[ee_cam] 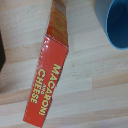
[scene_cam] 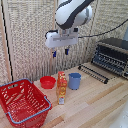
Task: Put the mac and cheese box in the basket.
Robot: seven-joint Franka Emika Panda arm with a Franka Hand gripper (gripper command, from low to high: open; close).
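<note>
I read this as a mock kitchen test bench: light wood tabletop (scene_cam: 95, 102), toaster oven (scene_cam: 111, 55) at 2 o'clock, reed screen backdrop (scene_cam: 25, 40).

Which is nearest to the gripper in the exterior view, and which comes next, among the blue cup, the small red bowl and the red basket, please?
Measured from the gripper, which hangs above the table:
1. Blue cup, just below it, toward the exterior view's right.
2. Small red bowl, below, slightly left; close to the cup's distance.
3. Red basket, far lower left.
</note>
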